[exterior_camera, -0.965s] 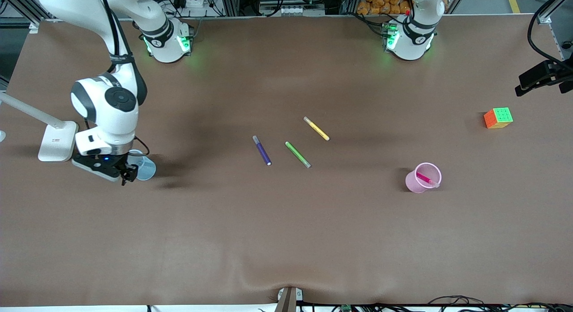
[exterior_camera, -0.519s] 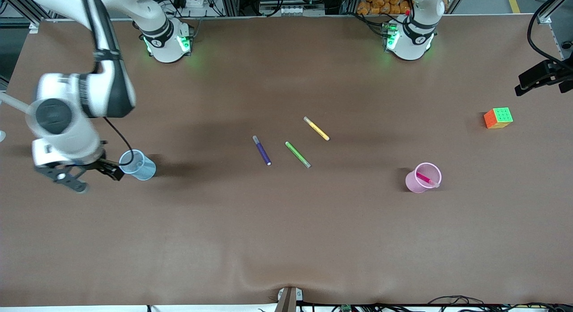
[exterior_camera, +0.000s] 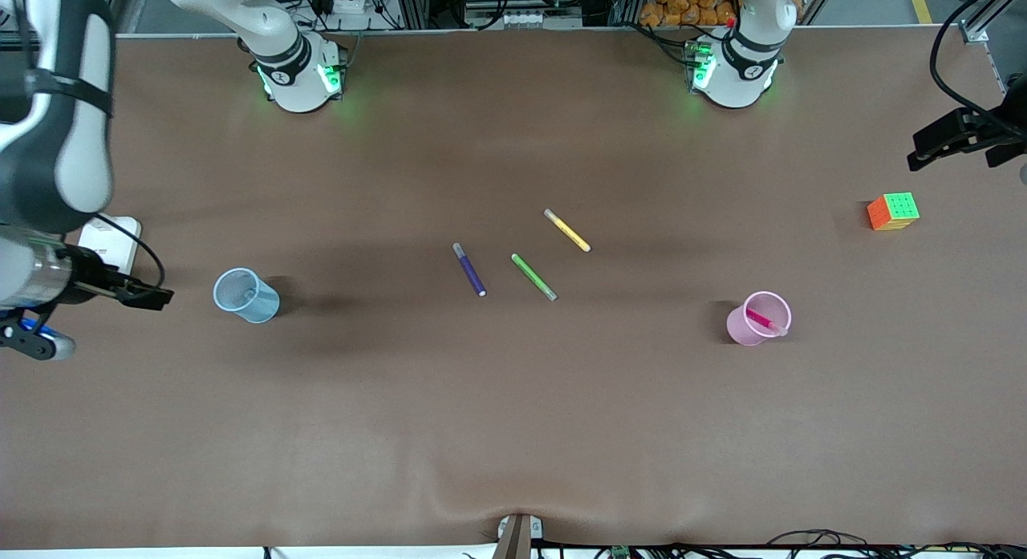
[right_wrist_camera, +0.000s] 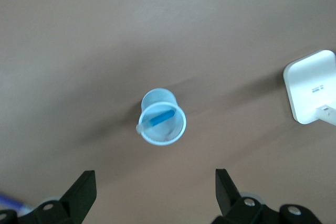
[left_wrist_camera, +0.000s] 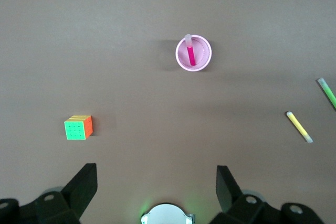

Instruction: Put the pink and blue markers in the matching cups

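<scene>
I read both sets of jaws as spread wide and empty. The right gripper point(right_wrist_camera: 152, 195) hangs over the table at the right arm's end, beside the blue cup point(exterior_camera: 245, 295); the blue marker point(right_wrist_camera: 156, 119) leans inside that cup. The left gripper point(left_wrist_camera: 156, 190) is raised over the left arm's end, near the colour cube point(exterior_camera: 892, 211). The pink marker point(exterior_camera: 765, 322) stands in the pink cup point(exterior_camera: 757, 319). Purple marker point(exterior_camera: 469, 269), green marker point(exterior_camera: 534, 277) and yellow marker point(exterior_camera: 567, 230) lie mid-table.
</scene>
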Motion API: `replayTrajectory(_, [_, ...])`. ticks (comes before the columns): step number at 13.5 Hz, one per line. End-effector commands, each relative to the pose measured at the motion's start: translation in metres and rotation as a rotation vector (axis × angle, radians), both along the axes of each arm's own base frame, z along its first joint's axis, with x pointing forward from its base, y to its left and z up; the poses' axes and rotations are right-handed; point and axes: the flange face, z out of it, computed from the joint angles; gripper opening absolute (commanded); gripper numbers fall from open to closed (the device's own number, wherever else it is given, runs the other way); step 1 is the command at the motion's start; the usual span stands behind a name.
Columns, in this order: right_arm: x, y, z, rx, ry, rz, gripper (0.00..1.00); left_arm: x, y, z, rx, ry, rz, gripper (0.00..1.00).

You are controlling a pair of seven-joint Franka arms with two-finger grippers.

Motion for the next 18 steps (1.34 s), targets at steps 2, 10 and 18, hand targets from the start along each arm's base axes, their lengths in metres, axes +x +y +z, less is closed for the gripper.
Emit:
replayTrajectory(2, [0.000,-0.016,0.049,0.151,-0.048,0.168,1.00,-0.025,-0.003,0.017,-0.020,-0.021,-0.026,1.00])
replayTrajectory(10, [-0.034,-0.012,0.104,0.095,-0.039,0.205,1.00,-0.047,0.007,0.021,-0.042,-0.028,-0.022,1.00])
replayTrajectory(18, [-0.043,0.000,0.136,0.097,-0.087,0.231,1.00,-0.045,-0.001,0.017,-0.025,-0.029,-0.018,1.00])
